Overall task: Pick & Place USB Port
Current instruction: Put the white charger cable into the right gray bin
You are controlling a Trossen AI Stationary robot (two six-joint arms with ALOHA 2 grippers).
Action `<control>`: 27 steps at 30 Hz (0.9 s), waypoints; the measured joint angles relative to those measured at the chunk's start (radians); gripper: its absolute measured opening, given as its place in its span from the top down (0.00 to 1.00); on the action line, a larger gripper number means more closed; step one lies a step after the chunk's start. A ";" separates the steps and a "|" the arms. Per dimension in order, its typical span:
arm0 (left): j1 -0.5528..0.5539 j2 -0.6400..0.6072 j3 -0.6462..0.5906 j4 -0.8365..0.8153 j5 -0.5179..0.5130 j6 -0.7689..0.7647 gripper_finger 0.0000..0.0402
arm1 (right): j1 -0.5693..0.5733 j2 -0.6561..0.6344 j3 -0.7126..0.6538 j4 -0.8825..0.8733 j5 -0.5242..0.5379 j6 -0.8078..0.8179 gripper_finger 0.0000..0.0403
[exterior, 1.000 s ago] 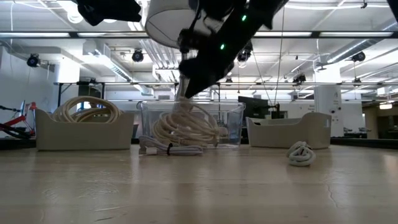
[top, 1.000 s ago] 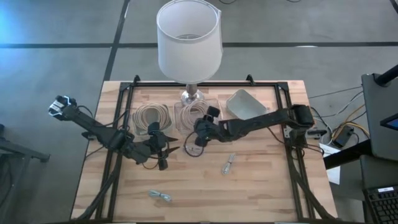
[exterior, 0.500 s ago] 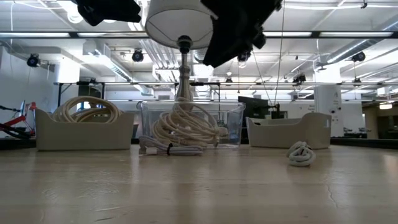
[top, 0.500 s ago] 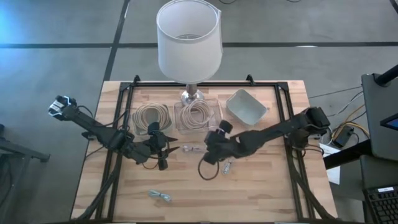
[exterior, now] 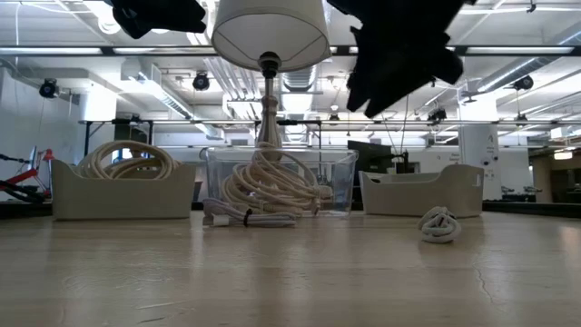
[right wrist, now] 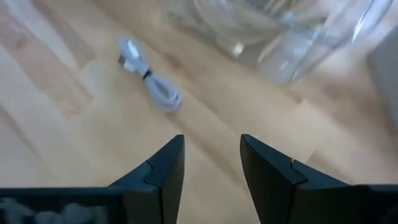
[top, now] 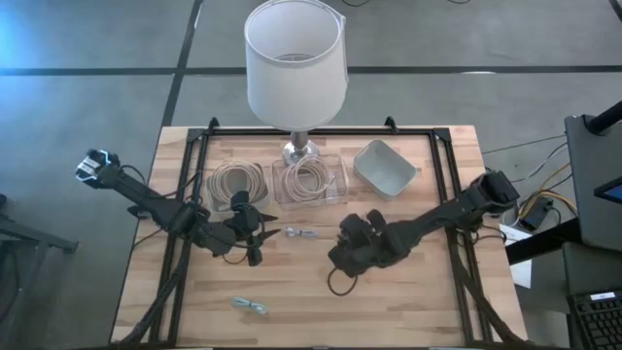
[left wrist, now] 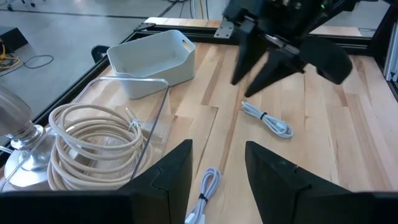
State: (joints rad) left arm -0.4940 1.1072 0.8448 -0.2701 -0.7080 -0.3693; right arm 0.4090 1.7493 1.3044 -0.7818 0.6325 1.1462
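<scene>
Three white bundled USB cables lie flat on the wood table. One cable point(top: 299, 233) point(right wrist: 149, 81) point(left wrist: 205, 190) sits just in front of my left gripper point(top: 264, 233) point(left wrist: 217, 146), which is open and hovers above the table. A second cable point(left wrist: 267, 118) point(exterior: 439, 224) lies under my right gripper point(top: 345, 255) point(left wrist: 261, 65) point(right wrist: 211, 140); that gripper is open, raised above the table with fingers pointing down, and hides this cable in the high view. The third cable point(top: 251, 307) lies near the table's near edge.
At the far side stand a beige bin with a cord coil point(top: 238, 180), a clear bin with coiled cord point(top: 309, 180) point(left wrist: 99, 143) and a white bin point(top: 384, 167) point(left wrist: 152, 59). A lamp point(top: 294, 63) stands behind them. A black frame point(top: 442, 156) edges the table.
My right gripper has travelled from above the clear bin toward the table's near edge and somewhat to the right, and it now hangs over the cable in the middle of the table. My left arm has kept still.
</scene>
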 joint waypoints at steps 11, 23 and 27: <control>0.001 0.000 0.000 0.001 0.000 -0.010 0.62 | 0.100 0.033 -0.083 0.004 -0.062 0.408 0.62; 0.001 0.000 0.000 0.010 0.000 0.001 0.62 | 0.099 0.126 -0.099 0.013 -0.164 0.596 0.62; 0.001 0.000 0.000 0.009 -0.001 0.007 0.62 | 0.102 0.145 -0.100 0.019 -0.171 0.629 0.61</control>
State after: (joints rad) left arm -0.4927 1.1072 0.8448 -0.2607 -0.7086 -0.3618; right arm 0.5106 1.8945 1.2049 -0.7632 0.4613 1.7751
